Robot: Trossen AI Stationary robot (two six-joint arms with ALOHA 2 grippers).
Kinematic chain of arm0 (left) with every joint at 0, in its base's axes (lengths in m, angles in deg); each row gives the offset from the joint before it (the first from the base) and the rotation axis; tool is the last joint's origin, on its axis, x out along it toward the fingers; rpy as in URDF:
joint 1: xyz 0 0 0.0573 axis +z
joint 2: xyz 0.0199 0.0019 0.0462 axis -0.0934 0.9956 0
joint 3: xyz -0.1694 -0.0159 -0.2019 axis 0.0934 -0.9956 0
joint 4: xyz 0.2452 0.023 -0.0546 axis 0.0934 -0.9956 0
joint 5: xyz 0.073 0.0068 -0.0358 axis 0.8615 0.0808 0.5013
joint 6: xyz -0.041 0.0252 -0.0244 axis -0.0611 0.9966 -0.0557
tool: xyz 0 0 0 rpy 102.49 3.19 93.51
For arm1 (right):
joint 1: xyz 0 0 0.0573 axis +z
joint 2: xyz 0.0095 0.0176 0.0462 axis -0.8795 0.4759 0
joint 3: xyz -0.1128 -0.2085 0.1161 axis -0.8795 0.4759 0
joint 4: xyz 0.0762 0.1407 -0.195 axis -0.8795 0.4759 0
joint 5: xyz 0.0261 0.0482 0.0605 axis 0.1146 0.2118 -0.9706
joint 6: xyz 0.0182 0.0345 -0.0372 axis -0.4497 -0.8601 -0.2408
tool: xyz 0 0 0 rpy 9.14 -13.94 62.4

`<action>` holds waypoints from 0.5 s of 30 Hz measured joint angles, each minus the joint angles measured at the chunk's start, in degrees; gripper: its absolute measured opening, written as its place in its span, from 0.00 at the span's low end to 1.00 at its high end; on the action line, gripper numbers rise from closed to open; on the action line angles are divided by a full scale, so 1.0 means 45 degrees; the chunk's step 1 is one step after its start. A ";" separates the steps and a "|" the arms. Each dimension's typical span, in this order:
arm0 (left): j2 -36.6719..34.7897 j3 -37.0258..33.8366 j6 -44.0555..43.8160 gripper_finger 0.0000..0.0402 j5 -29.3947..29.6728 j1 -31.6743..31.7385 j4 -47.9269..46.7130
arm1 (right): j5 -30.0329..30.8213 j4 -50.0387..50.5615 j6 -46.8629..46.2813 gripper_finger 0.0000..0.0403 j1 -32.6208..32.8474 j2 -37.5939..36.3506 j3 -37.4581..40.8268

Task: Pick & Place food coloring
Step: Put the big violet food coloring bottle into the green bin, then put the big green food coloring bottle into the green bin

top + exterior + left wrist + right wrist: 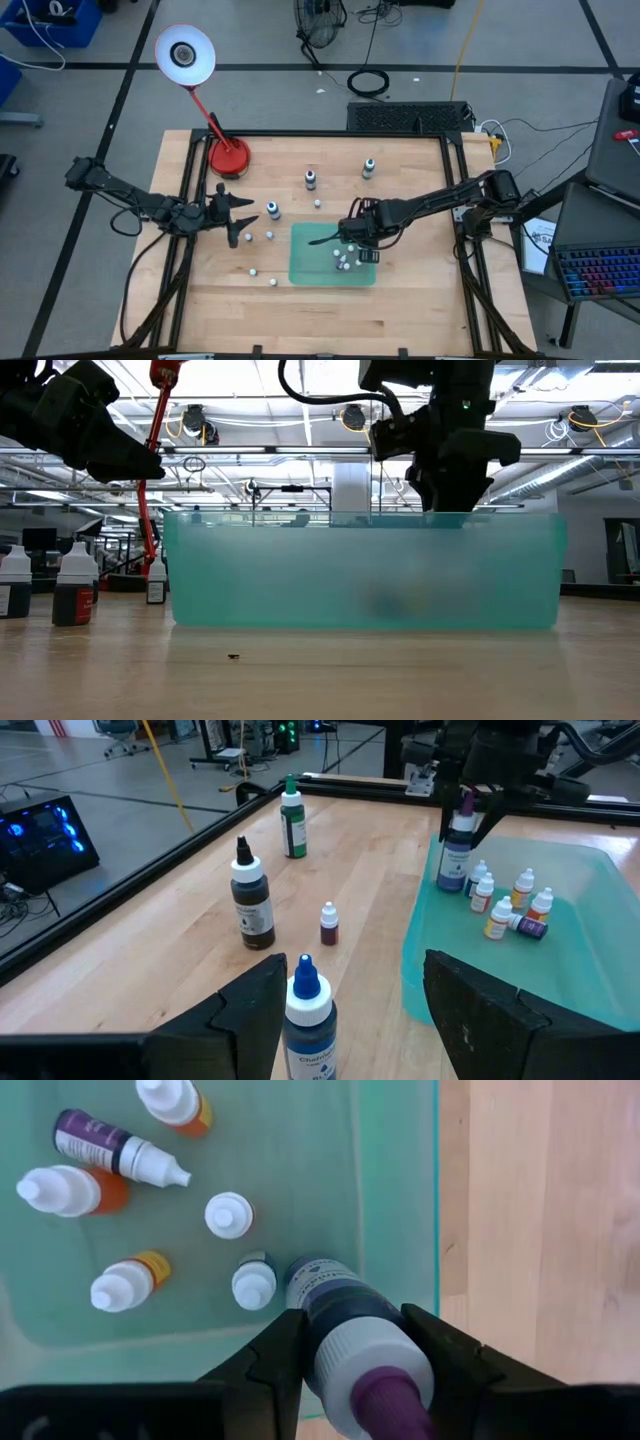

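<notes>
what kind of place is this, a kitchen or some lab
Most likely a robotics lab or workshop, not a kitchen: a framed wooden table on a taped concrete floor, loose cables behind it, and ceiling ducts over open industrial space.

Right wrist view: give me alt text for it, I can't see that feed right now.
The right gripper is shut on a purple-capped bottle, held over the green tray near its edge. Six small bottles are in the tray: five upright, and one purple-labelled bottle lying on its side.

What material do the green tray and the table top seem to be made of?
Green tray: probably translucent frosted plastic; the low view shows blurred shapes through its wall. Table top: looks like light wood with a smooth finish; plank seams and grain show.
</notes>
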 joint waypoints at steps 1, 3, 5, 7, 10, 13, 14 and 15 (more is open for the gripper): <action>0.0005 -0.0004 0.0000 0.59 0.0000 0.0000 0.0000 | 0.0001 -0.0052 -0.0001 0.33 0.0000 0.0000 0.0000; 0.0001 -0.0003 0.0000 0.59 0.0000 0.0000 0.0000 | 0.0005 -0.0138 -0.0009 0.41 0.0000 0.0000 0.0000; 0.0005 -0.0003 0.0000 0.59 0.0000 0.0000 -0.0001 | 0.0019 -0.0185 -0.0170 0.51 0.0000 0.0000 0.0000; 0.0000 -0.0002 0.0000 0.59 0.0000 0.0000 0.0000 | 0.0029 -0.0169 -0.0318 0.58 0.0000 0.0000 0.0000; 0.0005 -0.0003 0.0000 0.59 0.0000 0.0000 0.0000 | 0.0024 -0.0162 -0.0490 0.62 0.0000 -0.0070 0.0000; 0.0005 0.0000 0.0000 0.59 0.0000 0.0000 0.0000 | 0.0031 -0.0026 -0.0629 0.62 0.0000 -0.0260 -0.0034; 0.0000 -0.0004 0.0000 0.59 0.0000 0.0000 -0.0001 | 0.0027 -0.0016 -0.0639 0.62 0.0000 -0.0367 -0.0036; 0.0000 0.0000 0.0000 0.59 0.0000 0.0000 -0.0005 | 0.0045 -0.0008 -0.0664 0.61 0.0000 -0.0559 -0.0044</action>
